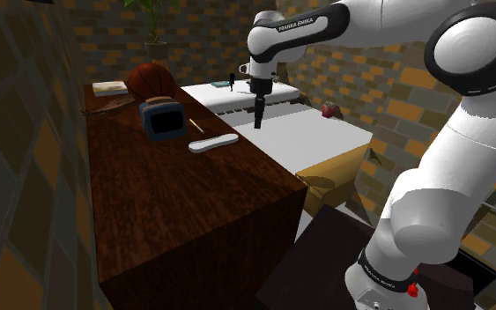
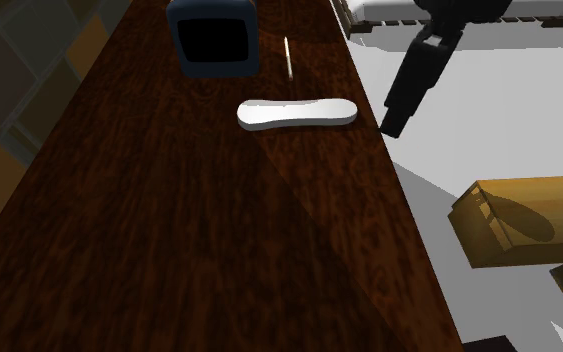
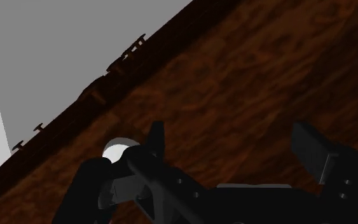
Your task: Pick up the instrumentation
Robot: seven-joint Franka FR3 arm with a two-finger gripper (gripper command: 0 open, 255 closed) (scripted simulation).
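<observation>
Wooden top [image 1: 184, 202]; white bar [image 1: 212, 143], perhaps remote

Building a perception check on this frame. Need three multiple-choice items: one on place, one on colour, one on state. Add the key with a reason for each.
1. Where does the white oblong thing lie?
A. on the dark wood top
B. on the floor
C. on top of the box

2. What colour is the box's casing?
A. red
B. blue
C. yellow

3. The pincer is:
A. shut on the oblong thing
B. shut on nothing
C. open, holding nothing

Key: 1 A, it rests flat on the wood near the box. 2 B, a blue frame surrounds the dark face. 3 C, in the wrist view the fingers stand apart with only wood between them.
</observation>
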